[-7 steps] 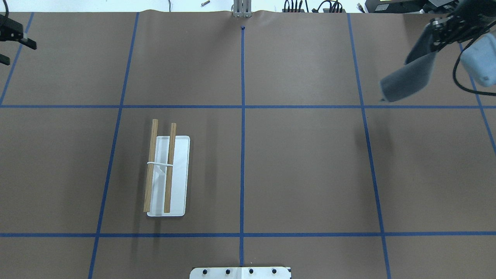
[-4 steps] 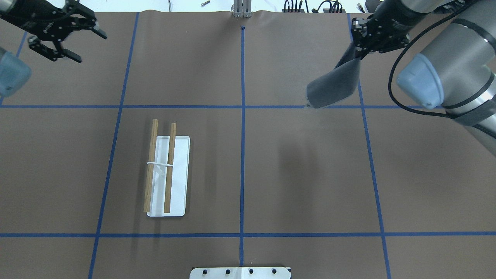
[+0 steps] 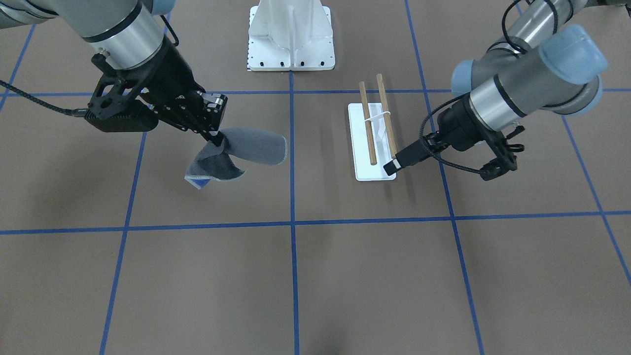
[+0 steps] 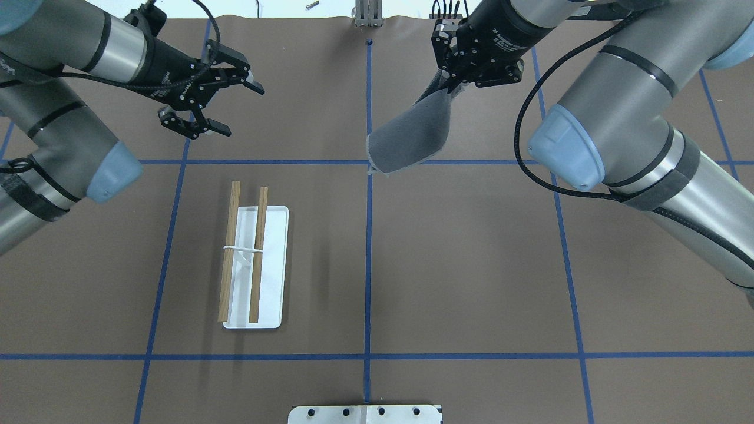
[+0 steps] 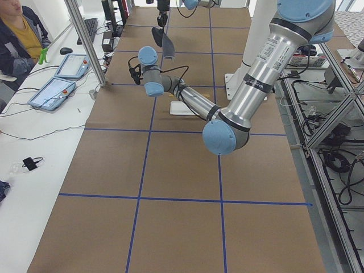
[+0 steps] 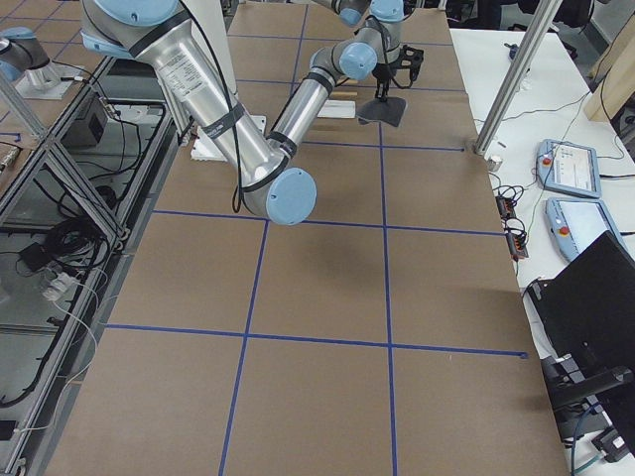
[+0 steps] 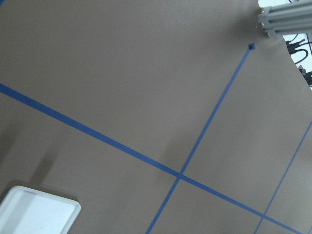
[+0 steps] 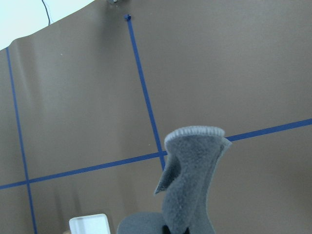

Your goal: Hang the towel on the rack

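- Left wrist view: only a corner of the rack point(image 7: 39, 214) base shows, cut off at the bottom edge.
- Right wrist view: the towel point(image 8: 192, 180) runs off the bottom edge, so its gripped part is unseen.
- Overhead: the pedestal point(image 4: 362, 417) is cut off at the bottom edge.

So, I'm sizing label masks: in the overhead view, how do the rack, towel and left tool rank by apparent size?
1. rack, clearly largest.
2. towel and left tool look alike; both are raised nearer the camera, so unranked.

Brown table point(image 4: 471, 265) crossed by blue tape lines point(image 4: 368, 265) — white side bench point(image 5: 28, 199)
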You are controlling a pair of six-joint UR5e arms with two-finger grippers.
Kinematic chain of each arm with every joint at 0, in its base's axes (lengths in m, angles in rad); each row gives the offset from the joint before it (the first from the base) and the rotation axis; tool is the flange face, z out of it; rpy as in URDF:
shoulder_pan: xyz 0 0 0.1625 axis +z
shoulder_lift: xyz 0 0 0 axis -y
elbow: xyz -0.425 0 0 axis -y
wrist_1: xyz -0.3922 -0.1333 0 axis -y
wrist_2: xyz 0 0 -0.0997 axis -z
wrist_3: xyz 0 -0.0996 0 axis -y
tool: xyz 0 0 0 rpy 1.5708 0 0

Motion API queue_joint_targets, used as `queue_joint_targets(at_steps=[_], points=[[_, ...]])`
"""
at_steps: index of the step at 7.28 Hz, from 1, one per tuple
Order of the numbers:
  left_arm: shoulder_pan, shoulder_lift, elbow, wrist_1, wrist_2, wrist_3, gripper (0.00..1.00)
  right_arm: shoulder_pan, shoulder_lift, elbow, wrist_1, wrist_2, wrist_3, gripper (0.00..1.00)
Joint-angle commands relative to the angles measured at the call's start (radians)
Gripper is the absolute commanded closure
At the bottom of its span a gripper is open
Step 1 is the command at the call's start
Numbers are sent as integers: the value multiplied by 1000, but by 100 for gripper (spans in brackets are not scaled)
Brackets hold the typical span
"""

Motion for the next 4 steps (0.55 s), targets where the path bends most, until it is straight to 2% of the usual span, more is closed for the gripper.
queue_joint_targets(at_steps=[1, 2, 4], points=[[98, -43, -3, -79, 79, -18, 2, -27, 56, -26, 30, -1, 57, 100], [120, -54, -5, -81, 94, -18, 2, -30, 76, -34, 32, -1, 78, 100], [143, -52, -2, -166, 95, -19, 2, -32, 99, -52, 35, -1, 80, 100]])
